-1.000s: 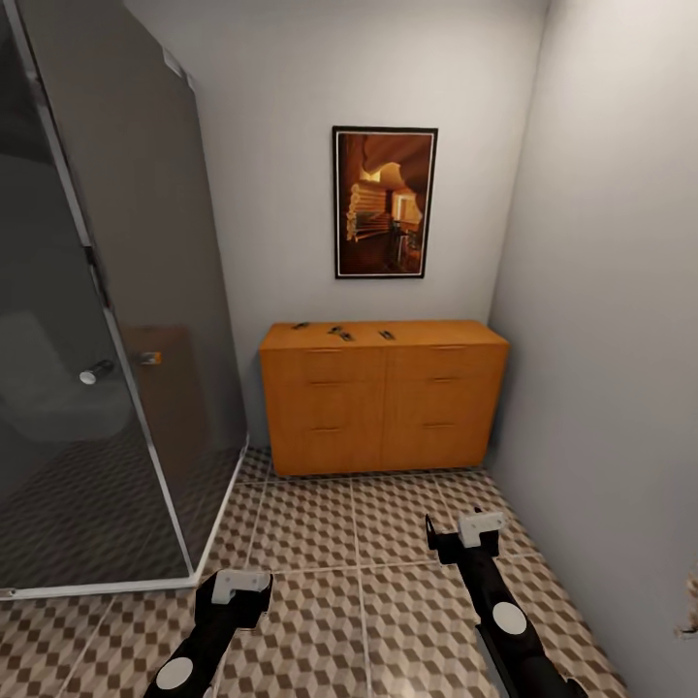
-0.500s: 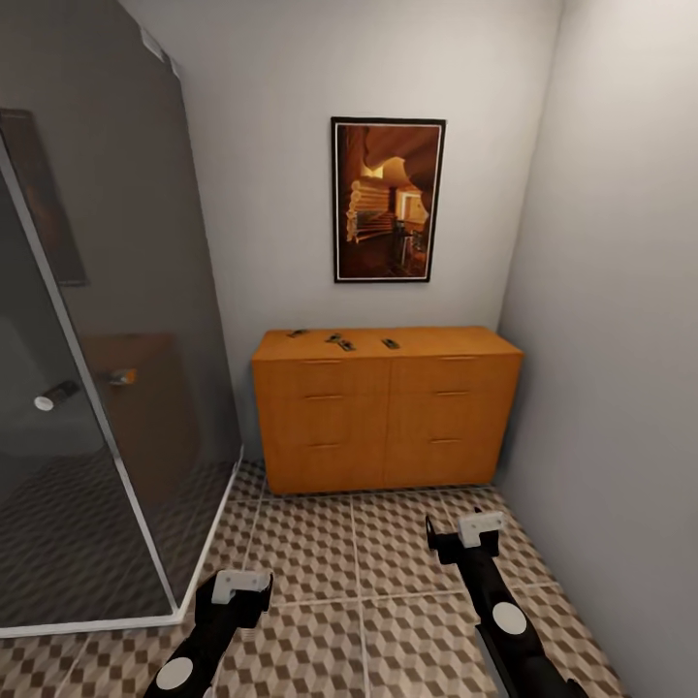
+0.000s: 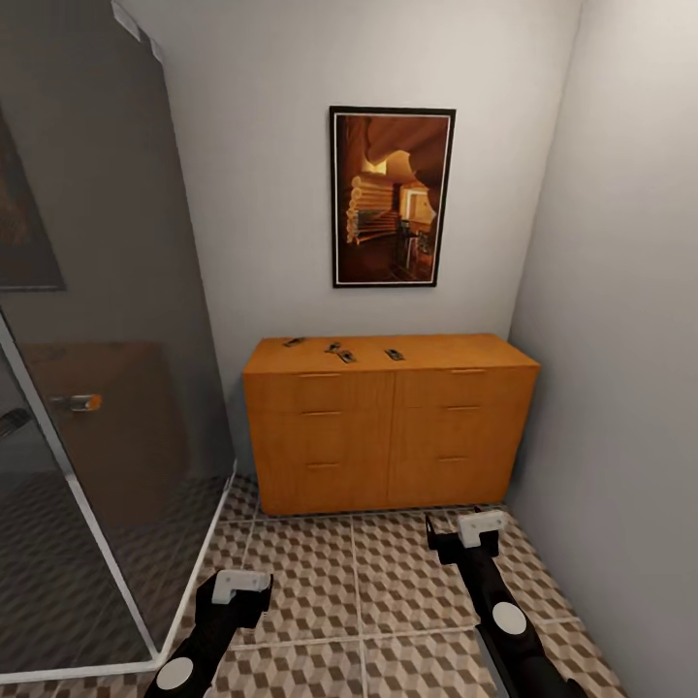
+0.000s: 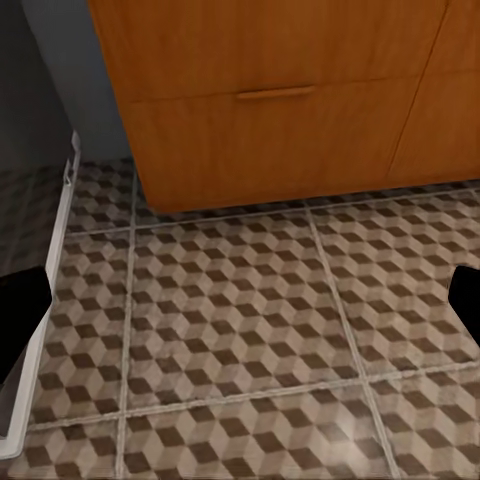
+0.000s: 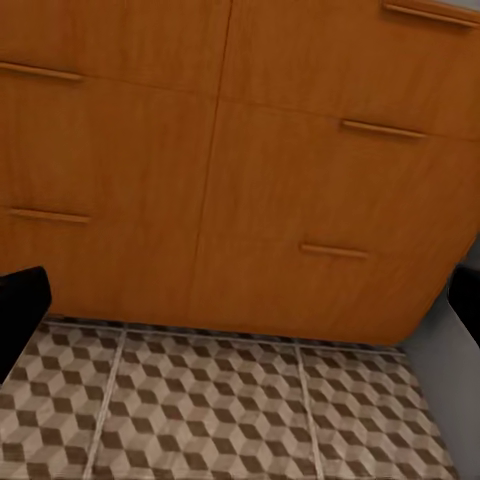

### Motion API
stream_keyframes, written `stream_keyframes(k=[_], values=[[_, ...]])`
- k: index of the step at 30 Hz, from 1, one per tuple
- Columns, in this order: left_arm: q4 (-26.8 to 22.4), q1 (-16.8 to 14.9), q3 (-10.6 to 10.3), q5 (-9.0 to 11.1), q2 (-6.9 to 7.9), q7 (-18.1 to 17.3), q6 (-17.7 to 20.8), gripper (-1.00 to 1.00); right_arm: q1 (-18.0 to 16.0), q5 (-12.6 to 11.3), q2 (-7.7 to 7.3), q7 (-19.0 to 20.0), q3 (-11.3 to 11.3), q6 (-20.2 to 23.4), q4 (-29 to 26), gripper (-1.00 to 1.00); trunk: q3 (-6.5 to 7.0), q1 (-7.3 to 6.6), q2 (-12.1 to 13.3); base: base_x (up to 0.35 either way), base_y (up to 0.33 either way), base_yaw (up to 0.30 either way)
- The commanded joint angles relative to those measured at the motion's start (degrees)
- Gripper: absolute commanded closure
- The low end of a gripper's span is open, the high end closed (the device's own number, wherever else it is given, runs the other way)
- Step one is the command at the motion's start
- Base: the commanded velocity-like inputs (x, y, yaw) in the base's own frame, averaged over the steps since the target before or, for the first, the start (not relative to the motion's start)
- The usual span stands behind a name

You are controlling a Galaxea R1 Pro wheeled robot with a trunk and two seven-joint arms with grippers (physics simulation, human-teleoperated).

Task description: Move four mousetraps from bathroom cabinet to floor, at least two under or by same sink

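Mid-frame, small dark mousetraps (image 3: 341, 351), seemingly four, lie atop the low orange-brown wooden cabinet (image 3: 388, 427); left pincer (image 3: 239, 589) and right pincer (image 3: 463, 534), both apart, hang over the cube-patterned tiled bathroom floor (image 3: 388, 591).

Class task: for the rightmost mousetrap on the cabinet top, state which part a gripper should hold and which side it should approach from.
Grip the rightmost mousetrap across its flat board's edges, coming from above. It lies flat on the cabinet top, so probably only a top-down approach fits; finer detail is too small to tell.

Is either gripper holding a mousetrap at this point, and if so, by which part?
Nothing is held. Both the left gripper and right gripper are open and empty above the bathroom floor; the mousetraps lie on top of the cabinet.
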Motion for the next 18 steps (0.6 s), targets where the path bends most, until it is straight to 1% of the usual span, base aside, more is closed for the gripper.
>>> stream_keyframes(k=[1,13,15,18], values=[[-0.08,-0.03,-0.12,-0.02,0.02,0.33,0.31,-1.0,-0.03,0.59,-0.01,-0.35,0.11,0.23,-0.01,-1.0,-0.06,0.03,-0.03,0.335,0.0,0.0],[0.21,-0.03,-0.13,-0.02,0.02,0.29,0.29,-1.0,-0.03,0.59,0.02,-0.35,0.15,0.23,0.02,-1.0,-0.06,0.03,-0.03,0.331,0.0,0.0],[0.23,-0.03,-0.13,-0.02,0.02,0.29,0.27,-1.0,-0.03,0.59,0.01,-0.35,0.15,0.23,0.03,-1.0,-0.06,0.03,-0.03,0.256,0.0,0.0],[0.18,-0.03,-0.12,-0.02,0.02,0.26,0.21,-1.0,-0.03,0.58,0.05,-0.35,0.16,0.23,0.04,-1.0,-0.06,0.03,-0.03,0.129,0.0,0.0]])
